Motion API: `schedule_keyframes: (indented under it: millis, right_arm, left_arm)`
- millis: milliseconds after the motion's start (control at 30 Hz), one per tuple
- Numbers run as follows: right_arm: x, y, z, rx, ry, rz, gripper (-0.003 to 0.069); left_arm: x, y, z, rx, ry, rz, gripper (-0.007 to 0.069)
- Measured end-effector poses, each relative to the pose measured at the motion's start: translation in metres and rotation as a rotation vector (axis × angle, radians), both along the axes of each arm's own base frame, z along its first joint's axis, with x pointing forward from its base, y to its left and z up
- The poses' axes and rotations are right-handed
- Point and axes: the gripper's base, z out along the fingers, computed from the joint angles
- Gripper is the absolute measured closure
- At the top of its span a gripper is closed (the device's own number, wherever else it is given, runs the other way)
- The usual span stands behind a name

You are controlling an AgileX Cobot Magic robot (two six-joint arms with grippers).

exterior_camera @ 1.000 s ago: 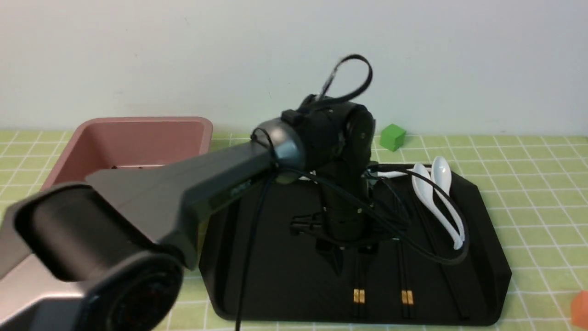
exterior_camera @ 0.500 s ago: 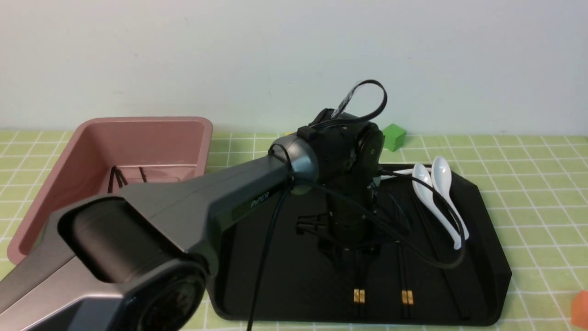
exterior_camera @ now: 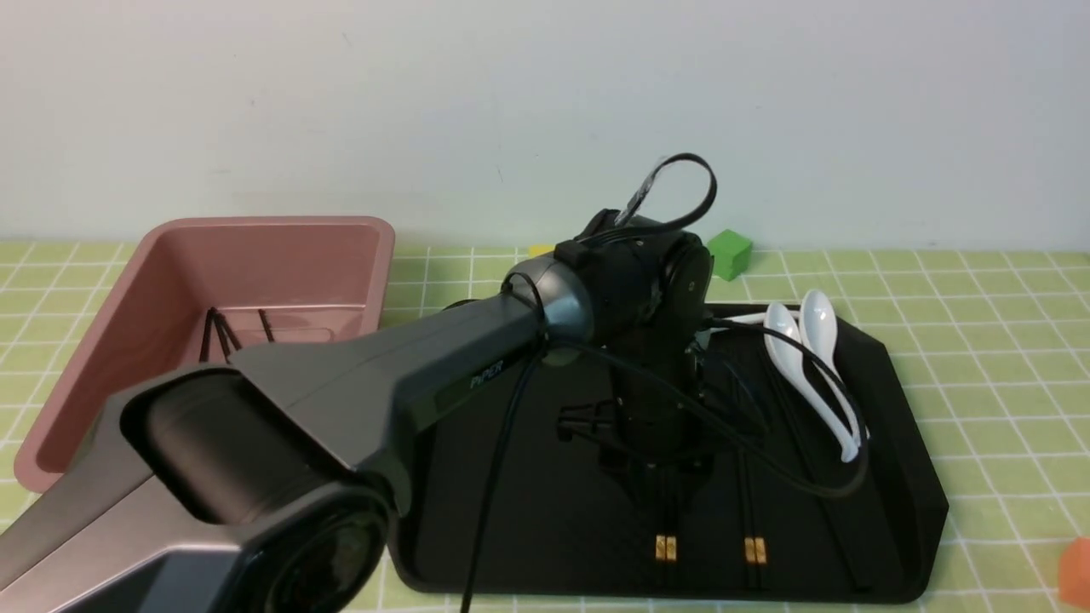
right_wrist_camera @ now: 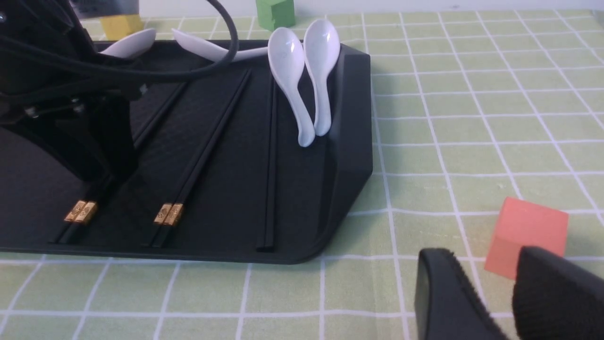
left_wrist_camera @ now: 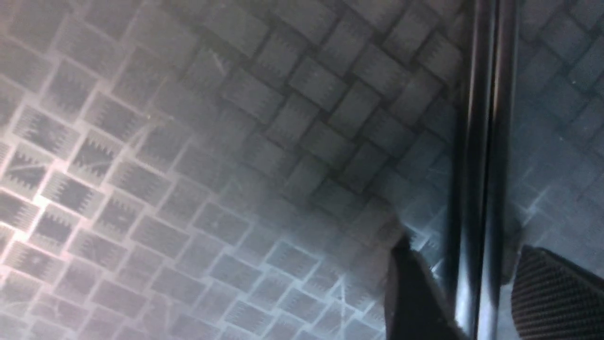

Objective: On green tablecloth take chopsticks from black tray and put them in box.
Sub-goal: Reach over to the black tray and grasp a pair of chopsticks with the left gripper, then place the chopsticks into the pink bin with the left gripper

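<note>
chopsticks (exterior_camera: 665,545) in box (exterior_camera: 255,230) and black tray (exterior_camera: 903,477)

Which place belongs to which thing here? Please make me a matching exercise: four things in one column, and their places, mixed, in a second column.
Things
1. two white spoons
2. green cube
3. orange cube
4. dusty-pink plastic box

Places
A. on the green grid tablecloth, left of the matte black tray
B. lying on the tray, by its right rim
C. on the cloth, beyond the tray's far edge
D. on the cloth, off the tray's near right corner

Pairs: 1-B, 2-C, 3-D, 4-A
</note>
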Motion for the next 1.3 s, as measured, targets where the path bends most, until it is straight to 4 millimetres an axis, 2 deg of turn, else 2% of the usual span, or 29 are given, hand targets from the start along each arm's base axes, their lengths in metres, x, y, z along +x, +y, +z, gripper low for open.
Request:
schedule_keyframes:
  millis: [100, 200, 267, 533, 633, 700, 733, 767, 833, 867, 933, 1000, 1033, 1067, 1133, 1167, 1233, 1267, 1300]
  right_arm:
    - [0.000, 0.000, 0.000, 0.000, 0.000, 0.000, 0.0419]
    - [0.000, 0.000, 0.000, 0.000, 0.000, 0.000, 0.0419]
    - [0.000, 0.000, 0.000, 0.000, 0.000, 0.000, 0.0419]
    - [0.000, 0.000, 0.000, 0.000, 0.000, 0.000, 0.0419]
    - [0.000, 0.000, 0.000, 0.000, 0.000, 0.000, 0.0419]
    - [0.000, 0.000, 0.000, 0.000, 0.000, 0.000, 0.0419]
    - [0.000, 0.000, 0.000, 0.000, 0.000, 0.000, 0.0419]
    - [0.000, 0.000, 0.000, 0.000, 0.000, 0.000, 0.0419]
    - [0.000, 0.000, 0.000, 0.000, 0.000, 0.000, 0.0419]
    - [0.000, 0.000, 0.000, 0.000, 0.000, 0.000, 0.0419]
    - [0.000, 0.000, 0.000, 0.000, 0.000, 0.000, 0.0419]
    - [0.000, 0.000, 0.000, 0.000, 0.000, 0.000, 0.0419]
    - [0.000, 0.000, 0.000, 0.000, 0.000, 0.000, 0.0419]
    - [0.000, 0.000, 0.000, 0.000, 0.000, 0.000, 0.0419]
    - [0.000, 0.000, 0.000, 0.000, 0.000, 0.000, 0.0419]
    - [0.000, 0.000, 0.000, 0.000, 0.000, 0.000, 0.0419]
    - [0.000, 0.000, 0.000, 0.000, 0.000, 0.000, 0.0419]
    - [0.000, 0.000, 0.000, 0.000, 0.000, 0.000, 0.0419]
    - [0.000, 0.000, 0.000, 0.000, 0.000, 0.000, 0.0419]
  left_arm:
    - [0.000, 0.000, -0.001, 0.007, 0.002, -0.001, 0.0365]
    - [0.001, 0.002, -0.002, 0.026, -0.005, -0.006, 0.0500]
    - [0.001, 0.003, -0.002, 0.031, -0.011, -0.007, 0.0522]
    - [0.001, 0.005, 0.008, 0.050, -0.014, -0.015, 0.0514]
    - [0.000, 0.006, 0.029, 0.036, -0.043, -0.017, 0.0514]
    - [-0.001, 0.008, 0.066, -0.022, -0.110, -0.014, 0.0514]
    - [-0.001, 0.008, 0.071, -0.029, -0.119, -0.013, 0.0514]
    - [-0.005, 0.012, 0.102, -0.070, -0.176, -0.012, 0.0514]
    - [-0.009, 0.017, 0.129, -0.097, -0.229, -0.011, 0.0514]
    - [-0.018, 0.030, 0.169, -0.123, -0.317, -0.008, 0.0514]
    - [-0.024, 0.042, 0.196, -0.122, -0.388, -0.004, 0.0514]
    - [-0.032, 0.066, 0.229, -0.121, -0.472, 0.023, 0.0514]
    - [-0.033, 0.068, 0.233, -0.125, -0.478, 0.027, 0.0514]
    - [-0.037, 0.090, 0.246, -0.122, -0.496, 0.059, 0.0514]
    - [-0.038, 0.117, 0.248, -0.099, -0.478, 0.107, 0.0514]
    - [-0.037, 0.133, 0.243, -0.078, -0.451, 0.137, 0.0514]
    - [-0.033, 0.167, 0.219, -0.020, -0.360, 0.209, 0.0514]
    - [-0.033, 0.170, 0.212, -0.008, -0.336, 0.213, 0.0514]
    - [-0.028, 0.191, 0.198, 0.018, -0.284, 0.260, 0.0514]
